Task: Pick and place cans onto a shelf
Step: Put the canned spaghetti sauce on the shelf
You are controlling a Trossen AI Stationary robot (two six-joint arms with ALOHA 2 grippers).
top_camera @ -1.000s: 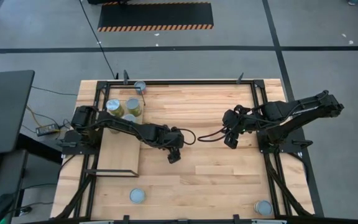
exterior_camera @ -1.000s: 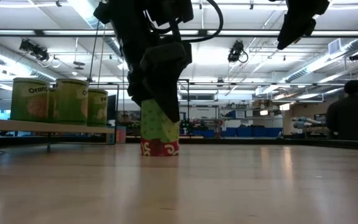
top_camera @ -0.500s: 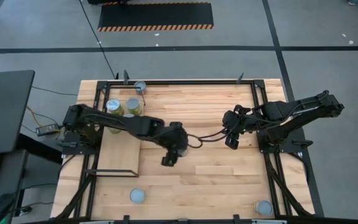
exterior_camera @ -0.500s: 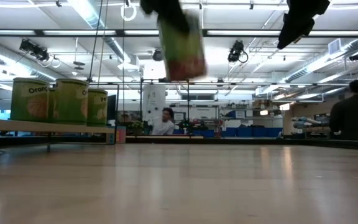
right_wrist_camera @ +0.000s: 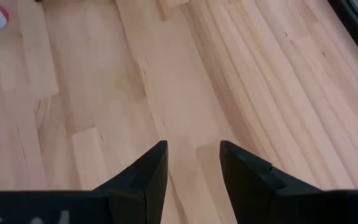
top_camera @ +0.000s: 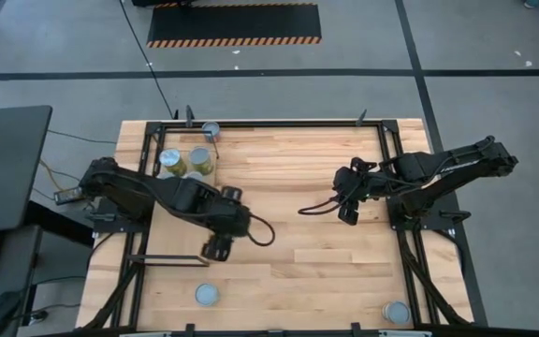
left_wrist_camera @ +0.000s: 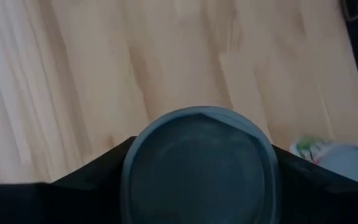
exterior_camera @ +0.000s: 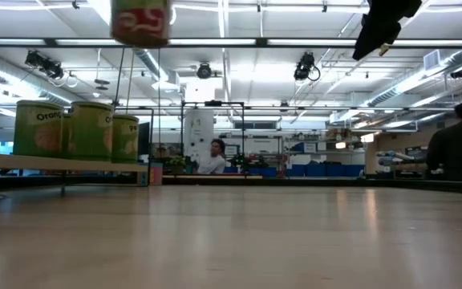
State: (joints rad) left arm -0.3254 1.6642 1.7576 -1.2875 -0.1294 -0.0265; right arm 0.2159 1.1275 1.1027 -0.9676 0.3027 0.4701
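Observation:
My left gripper (top_camera: 218, 245) is shut on a can (left_wrist_camera: 201, 165) with a grey round top. It holds the can high above the table by the near right corner of the shelf (top_camera: 178, 229), a pale board in a black frame. In the low view only the can's red-banded bottom (exterior_camera: 140, 20) shows at the top edge. Four olive-green cans (top_camera: 169, 161) (exterior_camera: 92, 128) stand upright on the shelf's far end. My right gripper (top_camera: 349, 211) (right_wrist_camera: 191, 168) is open and empty above the table's right half. My left gripper pinches the can between its two fingers, one on each side of the can just below the top rim (left_wrist_camera: 128, 163). The fingers come from above, pointing down. The can is upright and lifted clear of the table.
Loose cans stand on the tabletop: one at the far edge (top_camera: 211, 129), one near the front left (top_camera: 207, 295), one at the front right corner (top_camera: 396, 311). Black frame rails run along the table's sides. People show in the room beyond (exterior_camera: 455, 148).
My left gripper has lifted the can off the table, where it stood upright, and carried it up and toward the table's left and near edge, toward the shelf's near right corner. The can has stayed upright.

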